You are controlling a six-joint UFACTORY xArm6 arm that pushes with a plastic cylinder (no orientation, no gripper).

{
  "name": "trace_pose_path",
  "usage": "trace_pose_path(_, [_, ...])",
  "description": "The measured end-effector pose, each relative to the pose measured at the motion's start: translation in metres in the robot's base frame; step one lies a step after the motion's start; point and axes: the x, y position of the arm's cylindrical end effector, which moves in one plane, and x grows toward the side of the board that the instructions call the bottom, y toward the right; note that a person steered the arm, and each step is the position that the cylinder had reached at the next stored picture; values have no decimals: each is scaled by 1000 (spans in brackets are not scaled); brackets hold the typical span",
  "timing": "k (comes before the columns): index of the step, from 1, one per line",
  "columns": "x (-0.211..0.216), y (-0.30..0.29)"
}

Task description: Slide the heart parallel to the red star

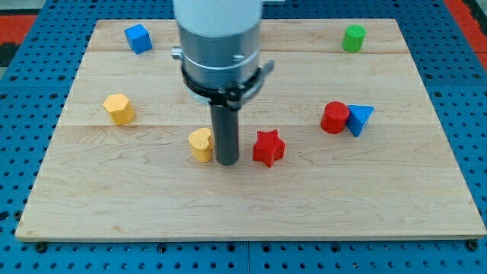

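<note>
The yellow heart block (201,144) lies a little left of the board's middle. The red star block (268,148) lies to its right, at about the same height in the view. My tip (227,161) stands between them, touching or almost touching the heart's right side and a short gap left of the star. The arm's grey body hangs over the top middle of the view and hides the board behind it.
A yellow hexagon block (119,109) is at the left. A blue cube (138,38) is at the top left and a green cylinder (353,37) at the top right. A red cylinder (334,117) touches a blue triangle block (359,119) at the right. The wooden board (251,213) sits on blue pegboard.
</note>
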Motion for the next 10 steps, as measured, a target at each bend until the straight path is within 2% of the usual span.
trace_pose_path(1, [-12,50])
trace_pose_path(3, [63,199])
trace_pose_path(4, [55,189])
trace_pose_path(6, [-12,132])
trace_pose_path(7, [-23,71])
trace_pose_path(10, [-54,-21])
